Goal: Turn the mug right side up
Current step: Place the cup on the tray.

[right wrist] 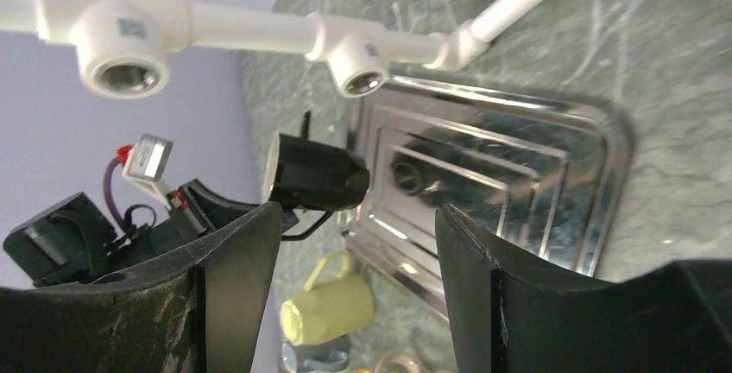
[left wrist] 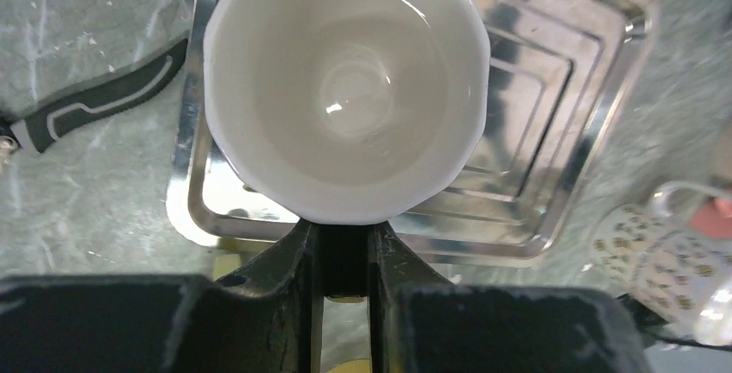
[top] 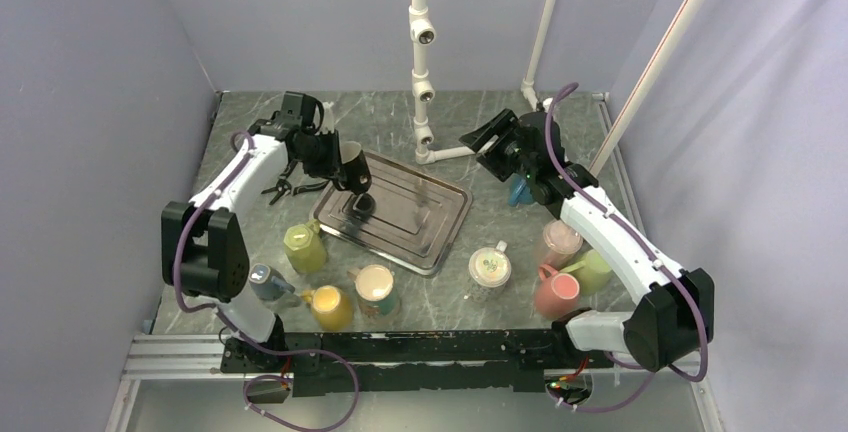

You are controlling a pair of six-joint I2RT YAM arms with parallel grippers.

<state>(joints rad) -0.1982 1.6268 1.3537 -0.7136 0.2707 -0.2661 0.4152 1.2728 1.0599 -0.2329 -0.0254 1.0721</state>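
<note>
Mug [top: 352, 164] is held tilted over the left corner of the tray. Its mouth is turned up and back toward the left arm and its base is aimed down at the metal. Whether the base touches cannot be told.

The surface [top: 500, 227] is walled on three sides, and open room is found mainly beyond and to the right of the tray. The tray [top: 425, 202] is bare, so a flat landing spot is offered right under the mug, though its raised rim lies just beside the base and could be caught. Cups [top: 375, 287] are ranged along the near edge, well apart from the mug. A black handle [left wrist: 104, 101] lies just left of the tray.

The left tool [left wrist: 343, 248] is clenched on the mug's handle, a hold judged to leave the mouth free to be swung upward. The right tool [right wrist: 356, 235] is spread wide, grasping nothing, and is poised by the pipe stand [top: 424, 52], clear of the left arm's sweep.
</note>
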